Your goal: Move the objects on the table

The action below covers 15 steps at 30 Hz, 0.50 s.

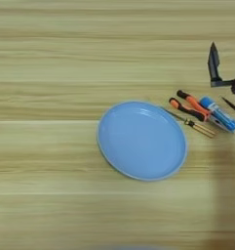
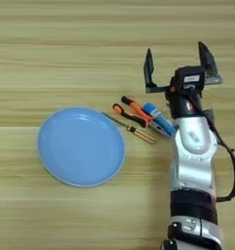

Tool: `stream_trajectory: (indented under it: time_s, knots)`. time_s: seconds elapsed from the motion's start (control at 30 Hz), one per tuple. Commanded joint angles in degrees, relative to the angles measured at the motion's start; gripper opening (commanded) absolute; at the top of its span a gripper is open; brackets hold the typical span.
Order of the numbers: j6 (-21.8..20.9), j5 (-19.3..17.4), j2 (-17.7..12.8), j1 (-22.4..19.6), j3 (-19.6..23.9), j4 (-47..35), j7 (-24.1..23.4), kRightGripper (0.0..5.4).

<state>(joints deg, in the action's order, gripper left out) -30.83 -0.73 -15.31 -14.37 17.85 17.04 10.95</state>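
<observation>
**Worktop contents, one hand present**

Worktop (image 2: 50, 49): light wood, horizontal grain.
Plate (image 2: 81, 146): light blue, oval, left of centre, lying flat.
Blue tube (image 2: 159, 119): white label, just right of the plate, beside one pair of orange-and-black pliers (image 2: 133, 113) and a thin stick (image 2: 131, 128).
Hand (image 2: 178, 66): two black fingers spread wide, holding nothing, above the tube; silver forearm (image 2: 193, 146) entering from the bottom edge.
</observation>
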Motion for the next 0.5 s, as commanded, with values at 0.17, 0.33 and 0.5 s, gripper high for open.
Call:
stream_trajectory:
  time_s: [0.17, 0.33, 0.5]
  knots:
    - [-2.6, -0.1, -0.2, -1.6, -1.5, -0.9, -2.6, 5.37]
    - [-1.8, -0.9, 0.3, -1.4, -2.1, -0.9, -3.4, 5.37]
    - [1.7, -2.3, 1.0, -1.1, -2.2, -0.3, -3.7, 5.37]
